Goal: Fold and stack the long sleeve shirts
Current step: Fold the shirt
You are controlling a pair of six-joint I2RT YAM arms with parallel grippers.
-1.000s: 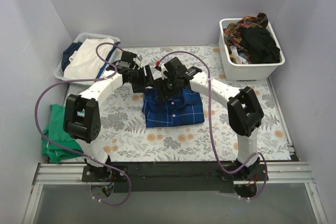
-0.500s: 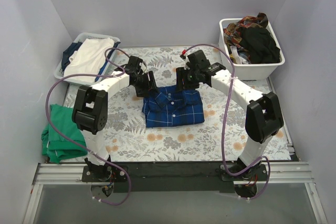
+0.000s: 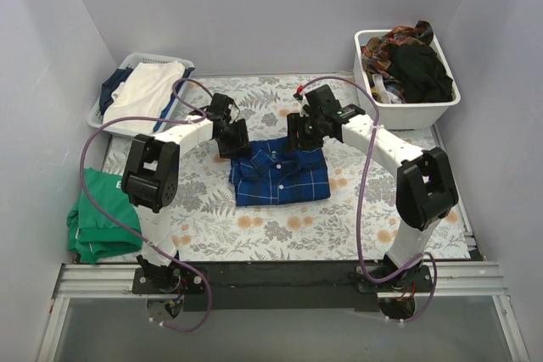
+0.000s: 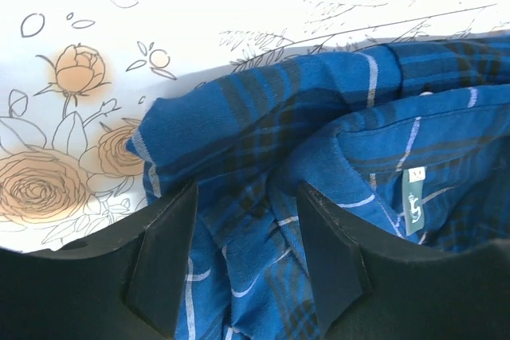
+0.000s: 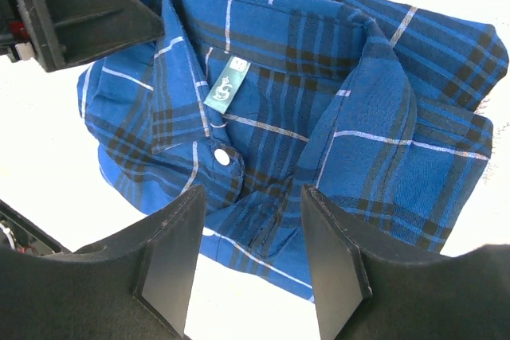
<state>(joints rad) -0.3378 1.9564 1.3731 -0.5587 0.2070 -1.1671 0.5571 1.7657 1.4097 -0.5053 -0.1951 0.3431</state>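
Observation:
A dark blue plaid long sleeve shirt [image 3: 280, 174] lies folded on the floral table cloth [image 3: 356, 201], collar toward the back. My left gripper [image 3: 236, 140] is at its far left corner. In the left wrist view [image 4: 247, 254] it is open, with bunched plaid cloth [image 4: 263, 141] below and between the fingers [image 4: 163, 264]. My right gripper [image 3: 299, 136] is at the far right of the collar. In the right wrist view [image 5: 253, 264] it is open over the collar and button [image 5: 221, 158], holding nothing. The left gripper [image 5: 72, 5] shows at that view's top left.
A white laundry basket [image 3: 119, 67] with white and dark clothes stands at the back left. A white bin [image 3: 407, 112] of mixed dark clothes stands at the back right. A folded green garment [image 3: 97, 218] lies at the table's left edge. Grey walls close in three sides.
Both grippers have moved apart from the middle of the shirt's far edge to its far corners, and the left one has come down. The shirt stays folded in place.

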